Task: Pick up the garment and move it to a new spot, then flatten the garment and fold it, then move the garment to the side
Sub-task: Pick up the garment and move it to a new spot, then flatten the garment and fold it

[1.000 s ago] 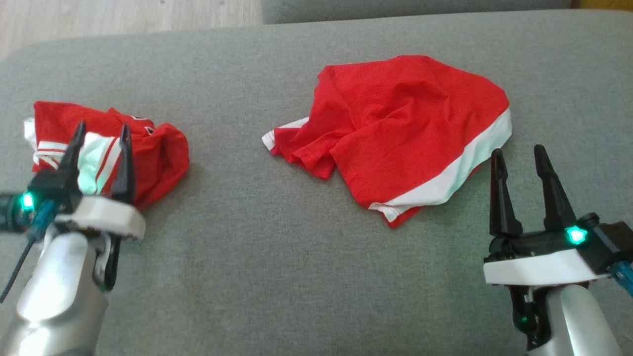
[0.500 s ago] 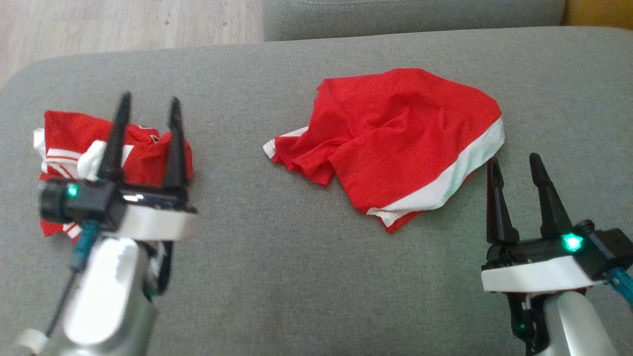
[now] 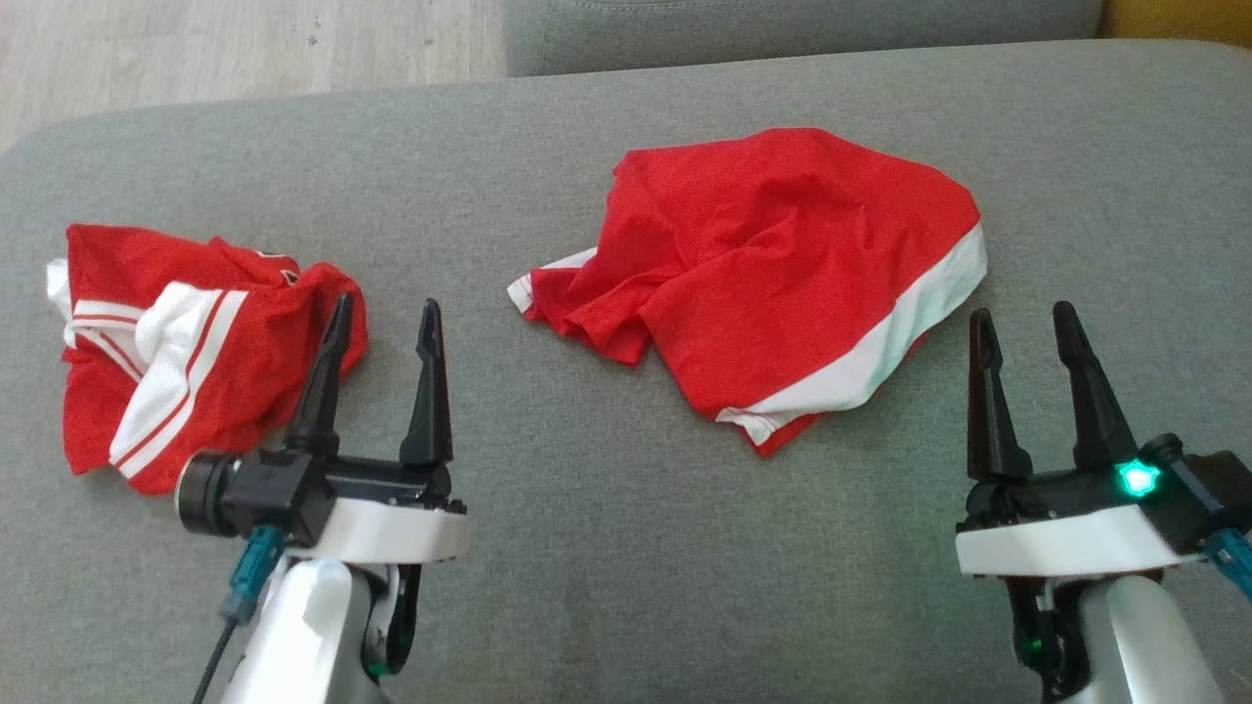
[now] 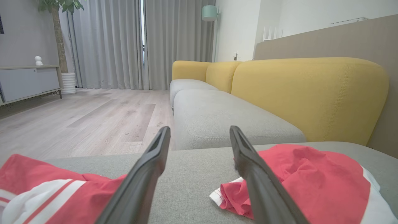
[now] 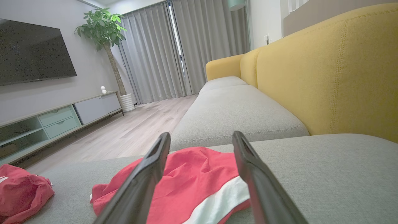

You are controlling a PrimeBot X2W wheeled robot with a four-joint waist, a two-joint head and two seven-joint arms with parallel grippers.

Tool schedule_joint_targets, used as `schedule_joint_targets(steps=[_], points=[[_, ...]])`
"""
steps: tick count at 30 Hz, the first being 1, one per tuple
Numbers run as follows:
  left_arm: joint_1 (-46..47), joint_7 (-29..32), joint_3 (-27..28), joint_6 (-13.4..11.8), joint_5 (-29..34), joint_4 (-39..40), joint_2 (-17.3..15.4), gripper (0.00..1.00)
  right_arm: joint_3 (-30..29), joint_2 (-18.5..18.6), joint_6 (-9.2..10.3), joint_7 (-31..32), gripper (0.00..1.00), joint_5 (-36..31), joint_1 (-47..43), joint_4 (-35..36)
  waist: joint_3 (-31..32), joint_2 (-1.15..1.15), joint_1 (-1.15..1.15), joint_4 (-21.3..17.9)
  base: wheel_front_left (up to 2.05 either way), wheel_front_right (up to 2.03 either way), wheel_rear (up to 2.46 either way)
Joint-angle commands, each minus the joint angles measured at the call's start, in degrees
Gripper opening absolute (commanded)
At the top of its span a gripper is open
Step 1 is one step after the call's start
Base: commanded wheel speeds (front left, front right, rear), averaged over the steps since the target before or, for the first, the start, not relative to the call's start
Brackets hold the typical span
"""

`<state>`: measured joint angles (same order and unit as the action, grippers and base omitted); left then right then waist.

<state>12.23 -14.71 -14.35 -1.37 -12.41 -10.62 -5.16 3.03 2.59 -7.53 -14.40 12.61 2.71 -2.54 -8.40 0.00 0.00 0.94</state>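
Garment (image 3: 782, 254): rumpled red, white-banded

— What is seen of the left gripper (image 3: 385, 303)?
— Two long black fingers (image 3: 427, 391) are seen, narrowing to points. Below the jaws a black housing (image 3: 293, 484) is set on a white collar (image 3: 381, 533). A round black lens barrel (image 3: 201, 481) is fitted at the housing's outer side, and a teal connector (image 3: 250, 579) with a thin black cable (image 3: 209, 673) is plugged in beneath it. A smooth silver forearm (image 3: 298, 636) is joined under the collar.
— And the right gripper (image 3: 1022, 313)?
— The same build is shown. A bright green light (image 3: 1137, 479) is lit at the base of the jaws, on the outer side, and a teal plug (image 3: 1230, 555) is seen beyond it
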Motion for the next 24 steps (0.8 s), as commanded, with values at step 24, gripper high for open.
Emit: schedule_joint_targets(steps=[24], points=[[3.5, -0.3, 0.4, 3.1, -1.8, -0.1, 2.3, 1.00, 21.1, 1.9, 0.04, 6.5, 1.00, -16.4, 23.4, -26.2, -5.1, 0.00, 0.00, 11.7, 0.00, 0.00, 0.00]])
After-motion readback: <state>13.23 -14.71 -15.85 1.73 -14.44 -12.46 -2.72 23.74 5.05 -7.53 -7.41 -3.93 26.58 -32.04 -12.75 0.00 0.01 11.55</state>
